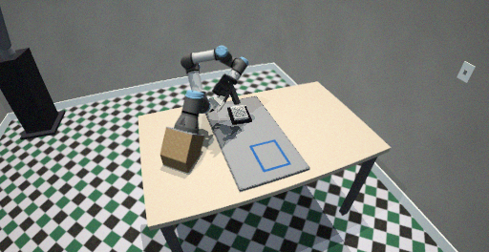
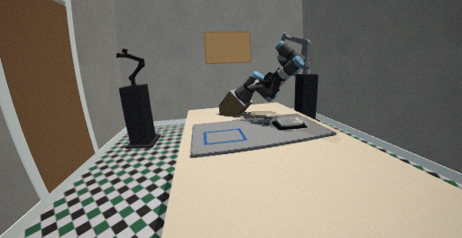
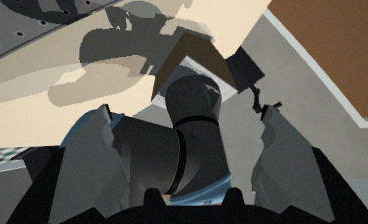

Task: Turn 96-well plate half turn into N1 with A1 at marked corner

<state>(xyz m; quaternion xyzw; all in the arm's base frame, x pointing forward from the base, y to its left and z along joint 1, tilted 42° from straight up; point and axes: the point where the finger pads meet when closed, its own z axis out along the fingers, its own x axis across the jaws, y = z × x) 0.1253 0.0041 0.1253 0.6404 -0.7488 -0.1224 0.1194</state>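
The white 96-well plate (image 1: 240,113) (image 2: 290,122) sits in the black nest N1 (image 1: 242,121) at the back part of the grey board. It looks flat, but its cut corner and the A1 mark are too small to make out. My gripper (image 1: 228,104) (image 3: 186,105) is open and empty, with its jaws wide apart. It is tilted and hangs above and beside the nest, on the side towards the arm's base. In the wrist view the jaws face my own arm and base; plate and nest are out of that view.
The grey board (image 1: 239,163) (image 2: 266,141) lies on the table (image 1: 334,125) (image 2: 289,186) and bears a blue outlined rectangle (image 1: 277,167) (image 2: 226,141) towards its other end. The arm stands on a brown block (image 1: 179,149) (image 2: 232,105) (image 3: 195,47) beside the board.
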